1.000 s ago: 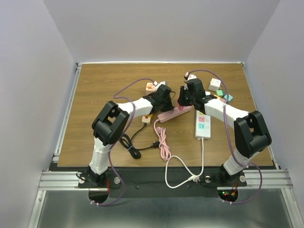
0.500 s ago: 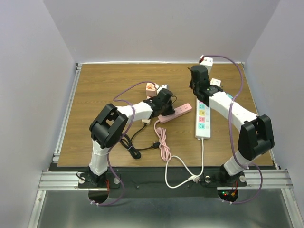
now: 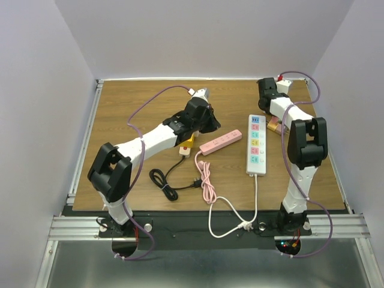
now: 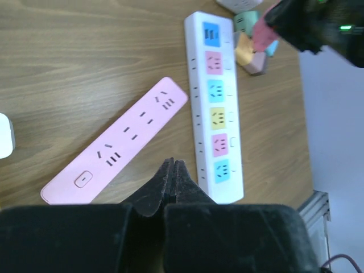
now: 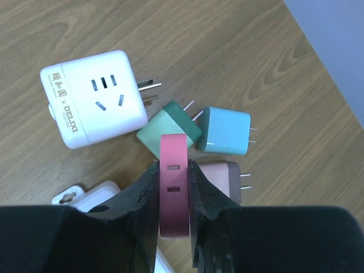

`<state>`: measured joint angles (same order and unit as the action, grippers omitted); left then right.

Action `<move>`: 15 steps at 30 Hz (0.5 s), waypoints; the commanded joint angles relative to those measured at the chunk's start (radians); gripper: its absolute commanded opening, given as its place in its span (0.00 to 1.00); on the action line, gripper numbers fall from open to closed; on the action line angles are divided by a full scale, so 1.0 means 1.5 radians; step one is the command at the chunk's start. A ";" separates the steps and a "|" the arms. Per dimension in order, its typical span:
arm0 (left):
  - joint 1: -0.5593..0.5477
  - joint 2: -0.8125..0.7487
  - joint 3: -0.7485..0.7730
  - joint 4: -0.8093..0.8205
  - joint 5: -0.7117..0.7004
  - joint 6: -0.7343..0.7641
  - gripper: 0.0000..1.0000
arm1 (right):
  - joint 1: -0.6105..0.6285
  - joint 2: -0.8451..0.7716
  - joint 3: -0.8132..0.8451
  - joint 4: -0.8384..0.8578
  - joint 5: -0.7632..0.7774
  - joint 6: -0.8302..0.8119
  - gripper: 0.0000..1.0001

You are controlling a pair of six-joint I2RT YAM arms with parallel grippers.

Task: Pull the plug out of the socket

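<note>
At the bench's [image 3: 132, 108] one o'clock, the right end effector [image 5: 173, 170] clamps a pink plug [image 5: 173, 213]; the left end effector [image 4: 172, 170] is closed.

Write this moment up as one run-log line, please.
phase: plug out of socket | right gripper: shut on pink plug, above loose adapters | left gripper: shut, empty, near pink power strip, its sockets free

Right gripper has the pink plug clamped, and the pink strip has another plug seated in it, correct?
Not quite. The left wrist view shows the pink strip with every socket empty. The right gripper does have the pink plug clamped.
</note>
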<state>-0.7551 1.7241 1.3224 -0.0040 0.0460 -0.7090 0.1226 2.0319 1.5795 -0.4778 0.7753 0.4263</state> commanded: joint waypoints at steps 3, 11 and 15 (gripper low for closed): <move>0.020 -0.068 -0.003 -0.013 0.005 0.034 0.00 | -0.001 0.000 0.066 -0.051 -0.016 0.009 0.70; 0.116 -0.127 -0.021 -0.099 -0.025 0.079 0.00 | 0.012 -0.113 0.067 -0.073 -0.227 -0.026 1.00; 0.172 -0.168 -0.058 -0.116 -0.046 0.107 0.00 | 0.089 -0.149 0.067 -0.081 -0.391 -0.087 1.00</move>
<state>-0.5617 1.5597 1.2797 -0.1268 0.0196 -0.6079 0.1425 1.9110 1.6482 -0.5953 0.4381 0.3843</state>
